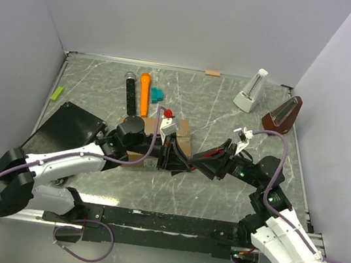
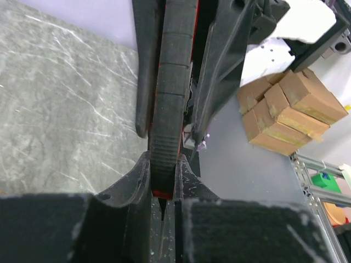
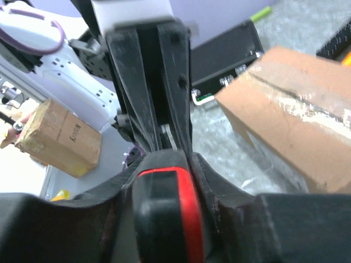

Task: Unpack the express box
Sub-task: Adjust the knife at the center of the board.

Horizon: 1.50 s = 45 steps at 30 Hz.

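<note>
The express box [image 3: 296, 126] is a brown corrugated carton with a strip of glossy clear tape along its top seam. Its flaps lie flat and closed, and one corner points toward my right wrist camera. Seen from above, the express box [image 1: 184, 129] sits about mid-width on the table, mostly hidden under my left wrist, with only brown edges showing.

My left gripper [image 2: 163, 159] is clamped on a slim black tool [image 2: 171, 82] that is ribbed across its back and red along one edge. My fingers [image 2: 140, 175] press flush against both of its flanks. My right gripper [image 3: 164, 161] meets the tool from the opposite end. Its fingers lie close along both sides of the black-and-red end, but I cannot tell whether they grip it or only flank it. The two grippers stand nose to nose over the near right side of the box.

A flat black case [image 1: 63, 129] lies just left of the box on the grey marbled table [image 1: 219, 105]. Farther back are a black microphone [image 1: 130, 95], an orange pen-shaped thing [image 1: 145, 94] and a small teal piece [image 1: 158, 94], side by side. A small green piece [image 1: 57, 92] lies near the left wall. A white metronome [image 1: 251, 90] and a brown metronome [image 1: 282, 114] stand toward the far right corner.
</note>
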Each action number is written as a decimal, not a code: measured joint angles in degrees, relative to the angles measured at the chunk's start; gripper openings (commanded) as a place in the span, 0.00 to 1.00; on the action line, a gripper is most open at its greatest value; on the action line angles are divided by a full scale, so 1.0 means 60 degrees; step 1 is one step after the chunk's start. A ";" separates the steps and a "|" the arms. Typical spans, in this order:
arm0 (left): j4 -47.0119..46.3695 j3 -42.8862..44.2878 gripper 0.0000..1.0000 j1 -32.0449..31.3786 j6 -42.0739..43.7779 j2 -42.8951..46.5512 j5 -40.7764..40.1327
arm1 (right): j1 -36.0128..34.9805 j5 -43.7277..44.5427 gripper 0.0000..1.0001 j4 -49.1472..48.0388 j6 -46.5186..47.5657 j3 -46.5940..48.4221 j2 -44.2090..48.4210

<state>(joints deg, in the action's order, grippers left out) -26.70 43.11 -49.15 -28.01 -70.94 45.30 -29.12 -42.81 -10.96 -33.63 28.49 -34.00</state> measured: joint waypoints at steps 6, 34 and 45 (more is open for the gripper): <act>-0.0044 0.0000 0.01 -0.0219 0.0015 -0.0007 -0.0025 | -0.0007 0.0091 0.61 -0.0889 -0.0616 0.0000 -0.0302; 0.1304 -0.0747 0.80 -0.0350 0.0503 0.1588 -0.2470 | -0.0204 0.2860 0.00 -0.0098 -0.0750 -0.0299 0.0015; 0.2459 -0.1523 0.75 -0.0248 0.1129 0.3082 -0.6648 | 0.0186 0.5442 0.00 -0.2076 -0.1450 -0.1898 -0.0929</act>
<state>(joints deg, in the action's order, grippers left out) -11.94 33.98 -50.63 -21.23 -52.45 5.41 -28.01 -10.15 -23.42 -42.33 17.10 -39.57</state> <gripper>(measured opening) 0.786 0.309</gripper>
